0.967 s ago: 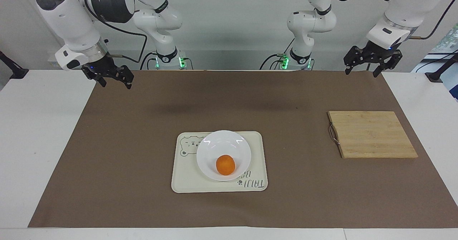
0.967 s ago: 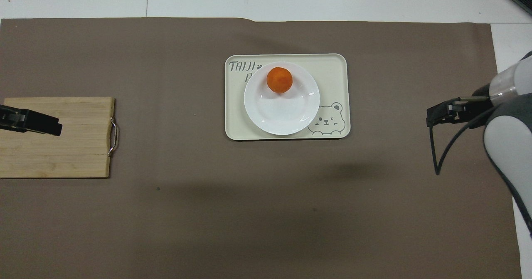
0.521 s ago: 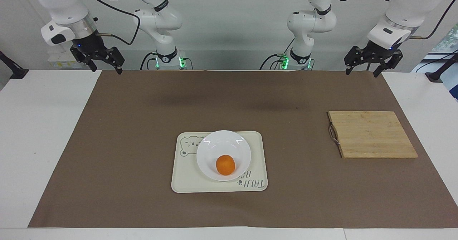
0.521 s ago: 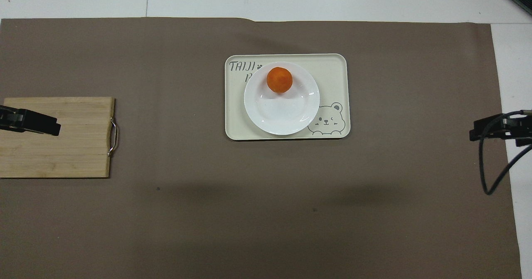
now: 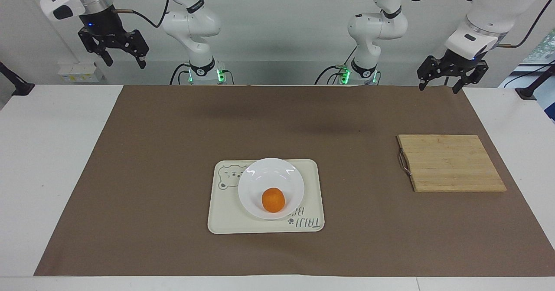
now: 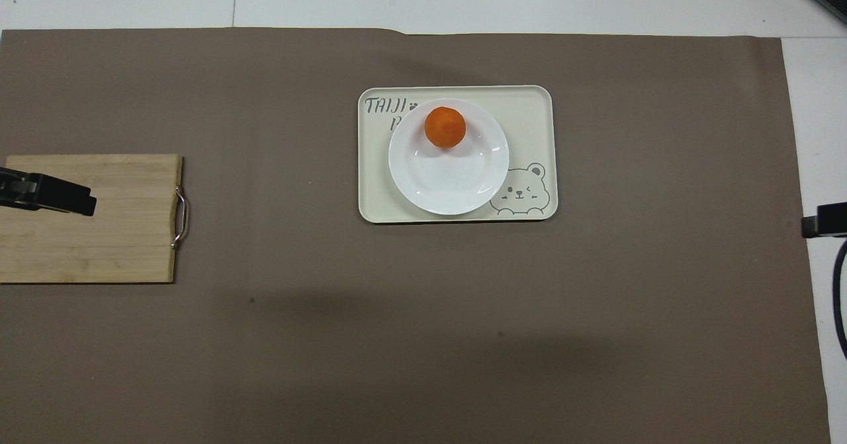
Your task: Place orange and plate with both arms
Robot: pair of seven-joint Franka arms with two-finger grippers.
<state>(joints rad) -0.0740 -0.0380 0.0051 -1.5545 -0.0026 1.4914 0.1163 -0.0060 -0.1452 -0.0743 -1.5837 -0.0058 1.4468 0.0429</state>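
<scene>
The orange [image 5: 273, 200] lies in the white plate [image 5: 260, 178], on the part of it farthest from the robots; it also shows in the overhead view [image 6: 445, 127]. The plate [image 6: 450, 179] rests on the cream bear-print tray [image 5: 225, 221]. My right gripper [image 5: 113, 51] is open and empty, raised high at the right arm's end of the table. My left gripper [image 5: 451, 77] is open and empty, raised over the mat at the left arm's end. Both are well apart from the plate.
A wooden cutting board [image 5: 451, 163] with a metal handle lies on the brown mat [image 5: 173, 143] toward the left arm's end. The tray [image 6: 529, 113] sits mid-mat. White table shows at both ends of the mat.
My right gripper has risen and drawn back toward its end of the table. The left gripper, plate and orange have not moved.
</scene>
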